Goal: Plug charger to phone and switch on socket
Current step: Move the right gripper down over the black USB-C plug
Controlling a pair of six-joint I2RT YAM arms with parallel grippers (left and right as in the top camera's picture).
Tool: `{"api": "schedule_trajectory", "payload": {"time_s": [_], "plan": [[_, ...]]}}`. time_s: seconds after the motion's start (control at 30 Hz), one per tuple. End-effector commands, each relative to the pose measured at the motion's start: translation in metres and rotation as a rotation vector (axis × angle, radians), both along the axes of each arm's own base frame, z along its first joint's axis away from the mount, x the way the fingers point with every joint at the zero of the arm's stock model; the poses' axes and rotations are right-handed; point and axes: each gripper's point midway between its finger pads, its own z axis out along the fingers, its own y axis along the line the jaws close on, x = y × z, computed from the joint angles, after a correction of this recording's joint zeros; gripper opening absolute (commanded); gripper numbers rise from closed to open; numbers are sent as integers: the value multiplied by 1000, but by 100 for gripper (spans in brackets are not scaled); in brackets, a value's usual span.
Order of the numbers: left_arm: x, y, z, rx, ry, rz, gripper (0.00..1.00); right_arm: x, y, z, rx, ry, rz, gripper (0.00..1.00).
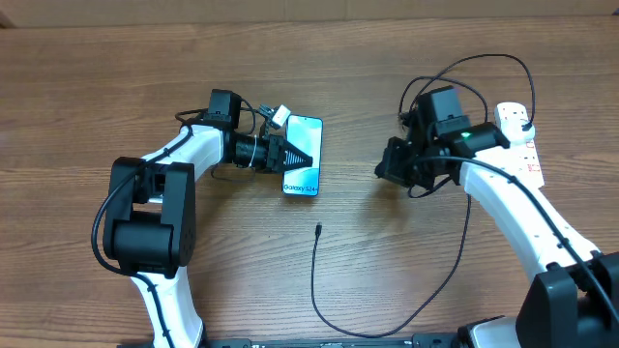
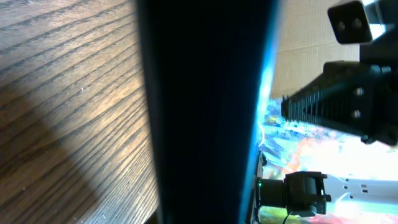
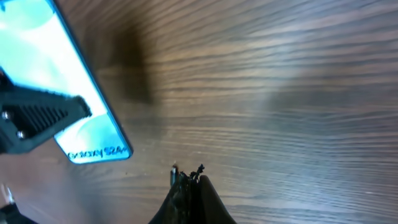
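Note:
The phone (image 1: 308,130), cyan screen lit with "Galaxy" text at its near end, is left of the table's centre. My left gripper (image 1: 296,155) is shut on it, one ribbed finger (image 2: 336,106) across the screen. In the left wrist view the phone (image 2: 205,112) fills the middle as a dark slab with a blue glowing edge. The charger tip (image 1: 318,229) lies loose on the table below the phone. Its thin black cable (image 1: 426,307) loops along the front and up to the right. My right gripper (image 1: 385,174) is shut (image 3: 189,180), right of the phone (image 3: 37,56). The socket (image 1: 517,135) lies far right, partly behind my right arm.
The black cable (image 1: 484,60) arcs above the right arm toward the socket. Bare wood lies between the phone and the right gripper (image 1: 348,184). The right arm (image 2: 298,190) shows in the left wrist view beyond the phone.

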Motion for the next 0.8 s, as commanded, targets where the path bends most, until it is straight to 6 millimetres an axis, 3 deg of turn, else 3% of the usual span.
{"api": "schedule_trajectory", "payload": {"time_s": [0.0,0.2,0.47,0.77], "plan": [[-2,-4,23,-58,-52,-22,4,-7,10,-5,1,14,33,4],[-1,-4,23,-57,-46,-19,4,-23,25,-15,-6,78,-4,16],[-1,-4,23,-57,-33,-13,4,-43,34,-45,-155,86,-48,46],[1,-4,24,-57,-21,-3,4,-52,80,-53,-123,25,36,54]]}}
